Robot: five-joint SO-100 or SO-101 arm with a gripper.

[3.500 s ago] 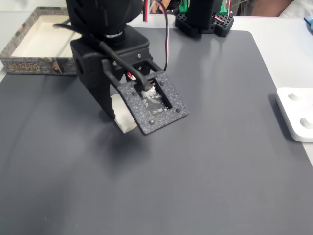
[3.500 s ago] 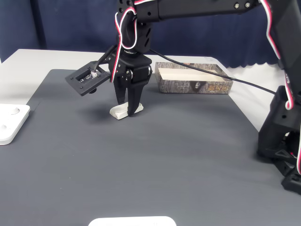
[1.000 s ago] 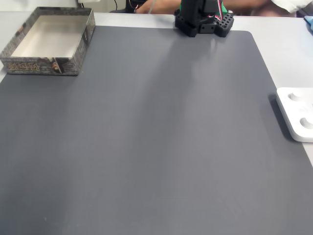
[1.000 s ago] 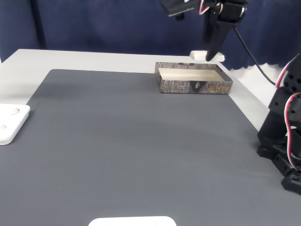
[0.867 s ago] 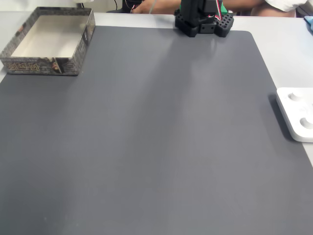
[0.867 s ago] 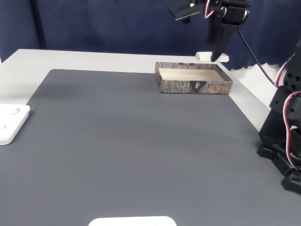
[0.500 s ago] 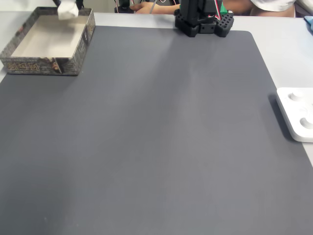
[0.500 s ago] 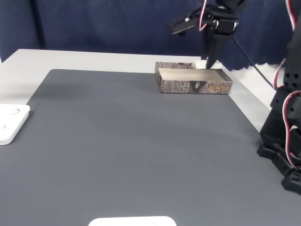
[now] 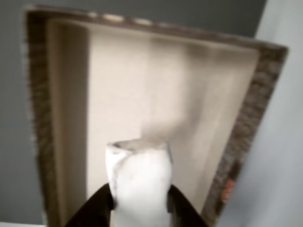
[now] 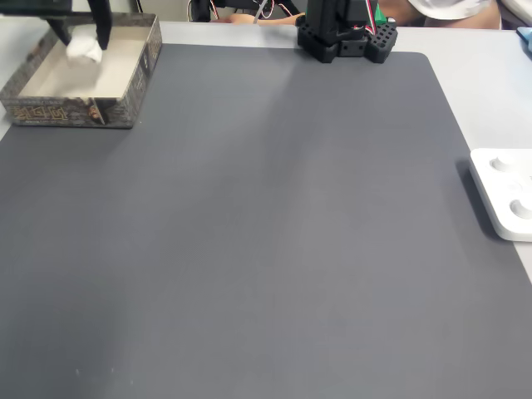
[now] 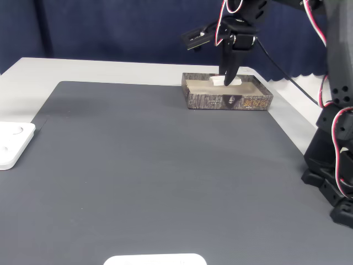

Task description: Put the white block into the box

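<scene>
Pinching white block | gripper jaws narrow | over box interior

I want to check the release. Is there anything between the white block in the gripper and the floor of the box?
Nothing. In the other view the white block, clamped in the gripper, hangs over the bare pale floor of the box.

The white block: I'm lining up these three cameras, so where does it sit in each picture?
Other view: the white block is at bottom centre, held between the gripper's dark fingers, over the box interior.
A fixed view: top left corner, over the box.
Another fixed view: upper right of centre, at the gripper, just above the box.
Shared landmark: the box.
</scene>
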